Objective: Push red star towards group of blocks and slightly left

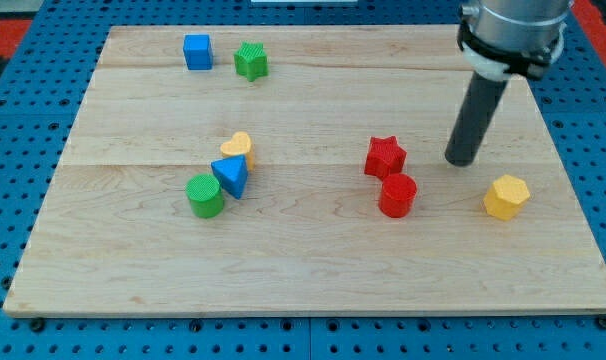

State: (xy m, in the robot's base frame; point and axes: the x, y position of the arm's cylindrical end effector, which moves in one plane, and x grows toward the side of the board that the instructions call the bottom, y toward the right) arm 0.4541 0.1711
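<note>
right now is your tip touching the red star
Apart. The camera view shows bare wood between my tip and the red star; the tip sits to the star's right.

You will find no readable text, label, brand, number or sign anywhere here: not on the wooden board (313, 270), the blocks, or the rod.

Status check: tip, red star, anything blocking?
My tip right of red star, clear gap, no contact. Red cylinder touching star's lower side. Path left to the group, blue triangle, blocked by red star.
</note>
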